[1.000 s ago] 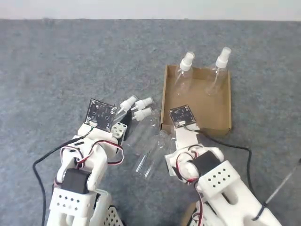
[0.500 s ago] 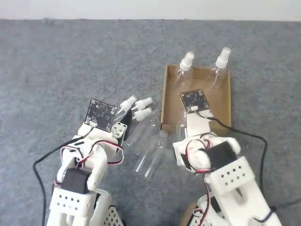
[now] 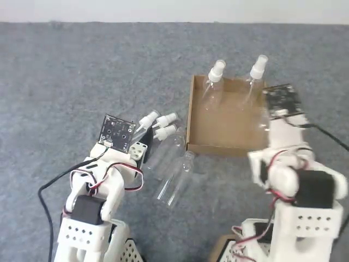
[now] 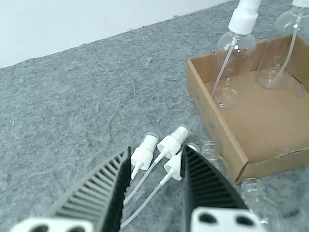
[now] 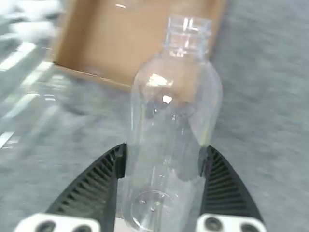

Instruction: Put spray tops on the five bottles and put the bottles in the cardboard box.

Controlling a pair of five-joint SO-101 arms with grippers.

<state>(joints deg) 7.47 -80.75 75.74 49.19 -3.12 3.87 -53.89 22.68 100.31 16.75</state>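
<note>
Uncapped bottle (image 5: 170,111): clear, no spray top. Held by R gripper (image 5: 164,153), fingers clamped on its lower body from both sides, neck pointing fwd away from the gripper.

Cardboard box (image 5: 120,43): ahead of R gripper and off to its left; held bottle is not inside it. In high view the R arm stands by the box's right wall.

Capped bottles: 2 of them, (image 4: 231,63) and (image 4: 285,48), stand in the box w/ spray tops over the far wall, well ahead of both grippers.

L gripper (image 4: 157,152): fingers part-open, narrow gap, holding nothing, low over the counter (image 4: 72,96).

Loose spray tops: 3 pcs, (image 4: 145,153), (image 4: 175,137), (image 4: 172,166), lie close together just ahead of L gripper's tips, dip tubes trailing back betw. the fingers.

Bare bottles: 2 more, (image 4: 212,153) and (image 4: 256,193), lie on the counter to the right of L gripper, betw. it and the box's near corner. Neither has a top.
</note>
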